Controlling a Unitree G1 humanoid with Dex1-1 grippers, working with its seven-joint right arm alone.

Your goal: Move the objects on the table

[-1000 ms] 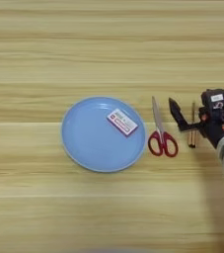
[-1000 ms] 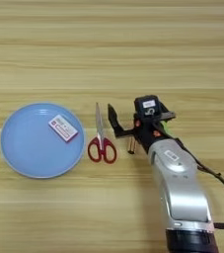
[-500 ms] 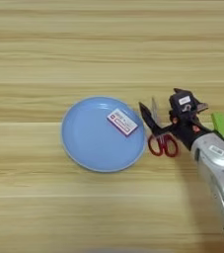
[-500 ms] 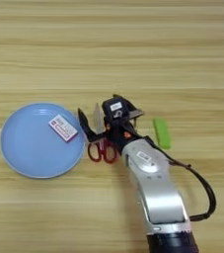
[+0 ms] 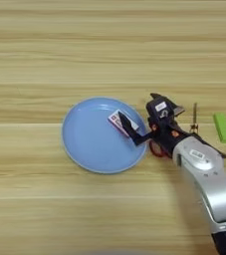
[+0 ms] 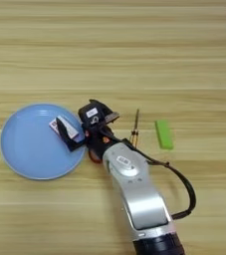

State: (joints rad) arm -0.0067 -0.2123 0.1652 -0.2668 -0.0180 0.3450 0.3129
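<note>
Your right gripper [image 5: 140,119] hangs with its two black fingers spread apart over the right rim of the round blue plate [image 5: 84,144], one finger above the white-and-red flat box [image 5: 116,119] lying there. The lime-green rectangular block [image 5: 223,127] and thin amber-handled screwdriver [image 5: 194,117] lie to the right on the wooden table [image 5: 59,50].

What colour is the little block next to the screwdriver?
The block is lime green, clearest in the right eye view.

Looking like a lab-style test bench: plain wooden table [image 5: 45,45] filling the frame edge to edge, carrying a blue plate [image 5: 87,144], screwdriver [image 6: 135,127], green block [image 6: 164,134]; no surroundings showing.
</note>
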